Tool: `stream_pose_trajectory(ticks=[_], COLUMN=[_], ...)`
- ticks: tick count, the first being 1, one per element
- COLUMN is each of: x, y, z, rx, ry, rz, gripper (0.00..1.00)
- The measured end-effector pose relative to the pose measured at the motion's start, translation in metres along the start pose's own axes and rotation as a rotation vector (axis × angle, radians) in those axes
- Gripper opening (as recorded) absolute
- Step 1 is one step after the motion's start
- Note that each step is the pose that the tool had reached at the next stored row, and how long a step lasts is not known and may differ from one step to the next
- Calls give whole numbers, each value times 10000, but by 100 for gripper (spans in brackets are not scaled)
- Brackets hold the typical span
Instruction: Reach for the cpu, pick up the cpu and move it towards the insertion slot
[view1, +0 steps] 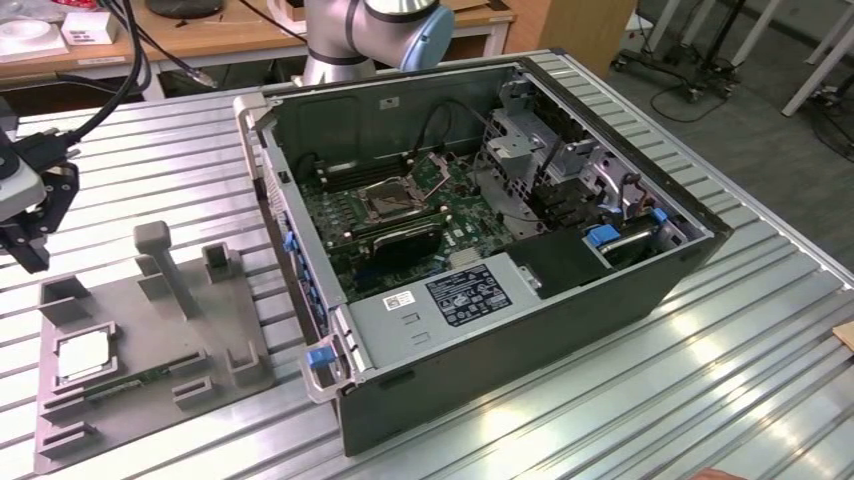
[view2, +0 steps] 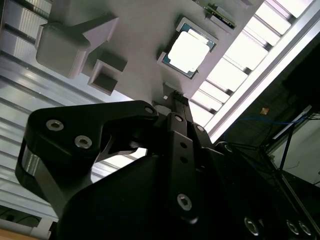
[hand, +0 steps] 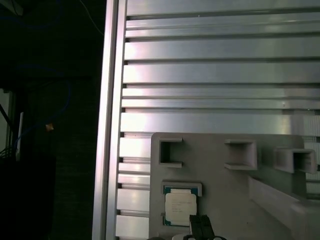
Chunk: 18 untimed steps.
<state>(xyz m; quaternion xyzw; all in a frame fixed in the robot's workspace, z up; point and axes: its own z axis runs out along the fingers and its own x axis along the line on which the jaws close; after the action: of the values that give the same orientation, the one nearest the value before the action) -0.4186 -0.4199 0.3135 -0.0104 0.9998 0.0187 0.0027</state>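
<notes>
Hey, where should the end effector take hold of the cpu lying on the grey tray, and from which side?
Likely by two opposite edges of its thin rim, coming straight down from above. The cpu lies flat, metal top up, in a seat on the grey tray, with raised lips at its border, so a sideways approach looks blocked.
</notes>
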Motion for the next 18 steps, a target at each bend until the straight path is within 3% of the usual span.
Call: stream_pose_trajectory(ticks=[9,18], x=[0,0], y=[0,-2], z=[7,57], rx=[1,2], ry=[2,2], rz=[0,0], gripper=[11,11])
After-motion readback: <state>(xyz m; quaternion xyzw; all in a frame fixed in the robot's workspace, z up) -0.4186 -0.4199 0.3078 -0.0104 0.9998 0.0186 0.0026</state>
